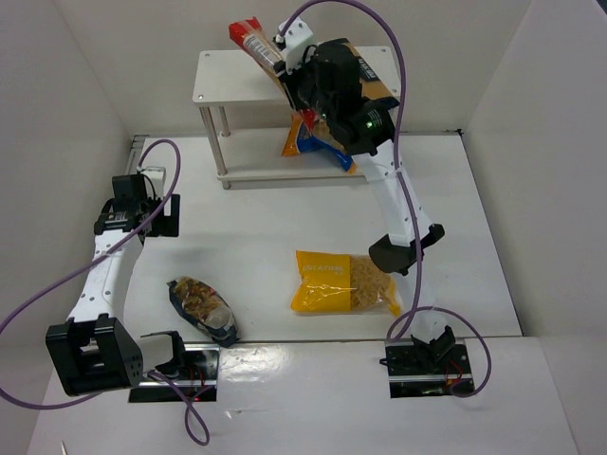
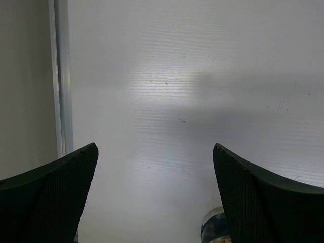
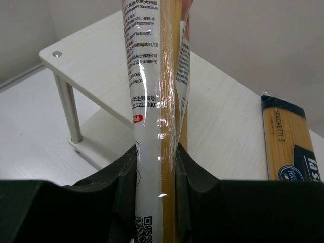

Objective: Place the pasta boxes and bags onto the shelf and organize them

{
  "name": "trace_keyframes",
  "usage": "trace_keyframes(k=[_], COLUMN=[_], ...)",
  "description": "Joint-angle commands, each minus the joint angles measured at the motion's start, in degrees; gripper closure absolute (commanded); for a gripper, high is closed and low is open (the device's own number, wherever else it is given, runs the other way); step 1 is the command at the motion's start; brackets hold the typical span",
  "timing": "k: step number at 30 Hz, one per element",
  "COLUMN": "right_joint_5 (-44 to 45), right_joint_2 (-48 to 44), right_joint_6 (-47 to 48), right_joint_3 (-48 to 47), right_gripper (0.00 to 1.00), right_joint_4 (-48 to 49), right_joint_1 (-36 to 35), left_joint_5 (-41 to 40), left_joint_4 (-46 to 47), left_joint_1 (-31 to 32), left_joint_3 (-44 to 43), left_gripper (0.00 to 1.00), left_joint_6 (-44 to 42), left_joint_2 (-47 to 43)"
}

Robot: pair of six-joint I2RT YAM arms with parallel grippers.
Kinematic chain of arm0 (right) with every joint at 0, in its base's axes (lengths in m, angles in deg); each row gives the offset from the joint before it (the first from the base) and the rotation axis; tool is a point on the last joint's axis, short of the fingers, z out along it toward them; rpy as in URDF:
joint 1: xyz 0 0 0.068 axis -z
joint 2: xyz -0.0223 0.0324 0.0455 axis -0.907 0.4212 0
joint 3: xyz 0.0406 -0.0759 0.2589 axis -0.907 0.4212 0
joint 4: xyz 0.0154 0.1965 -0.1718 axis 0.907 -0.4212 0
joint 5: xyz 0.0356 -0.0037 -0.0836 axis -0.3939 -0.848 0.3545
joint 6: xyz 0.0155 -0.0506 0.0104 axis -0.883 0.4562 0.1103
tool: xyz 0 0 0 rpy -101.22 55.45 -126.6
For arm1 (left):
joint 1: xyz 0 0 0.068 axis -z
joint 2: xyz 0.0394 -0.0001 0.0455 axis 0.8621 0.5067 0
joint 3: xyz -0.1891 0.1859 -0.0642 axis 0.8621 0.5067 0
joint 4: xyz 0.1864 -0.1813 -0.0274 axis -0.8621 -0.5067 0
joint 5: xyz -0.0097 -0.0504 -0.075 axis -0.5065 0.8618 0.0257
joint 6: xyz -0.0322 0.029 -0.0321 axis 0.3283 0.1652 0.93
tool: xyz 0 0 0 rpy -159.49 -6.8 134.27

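The right gripper [image 3: 156,167] clamps the red pack [image 3: 152,76] over the shelf [image 3: 101,55] top, upper centre of the overhead view. The left gripper [image 2: 154,152], jaws apart, hangs at middle left.

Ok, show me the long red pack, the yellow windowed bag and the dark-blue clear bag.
long red pack [image 1: 245,34], top external view, on its red upper end.
yellow windowed bag [image 1: 324,282], top external view, on its yellow printed half.
dark-blue clear bag [image 1: 200,301], top external view, on its clear pasta-filled middle.

5 pasta pks [image 1: 341,282], 1 shelf [image 1: 218,81], 2 arms [image 1: 100,284]
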Motion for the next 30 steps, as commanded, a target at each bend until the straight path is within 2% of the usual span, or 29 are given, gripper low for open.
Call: trace_keyframes(k=[1, 11, 30], right_joint_5=[1.9, 0.1, -3.7], right_joint_2=[-1.5, 2.1, 7.6], right_joint_6=[-0.4, -1.6, 0.8], right_joint_3=[-4.4, -4.4, -4.4], right_gripper=[1.00, 1.00, 1.00], right_joint_4=[11.7, 14.9, 21.8], right_joint_1=[2.3, 6.7, 6.7], left_joint_5=[0.5, 0.5, 1.0], left_joint_4=[1.3, 0.8, 0.8], left_joint_1=[-0.4, -0.4, -0.4], left_joint_3=[0.4, 0.4, 0.4], left_gripper=[0.00, 0.00, 0.00], left_joint_6=[0.9, 0.9, 0.9], left_joint_2=[-0.2, 0.9, 2.0])
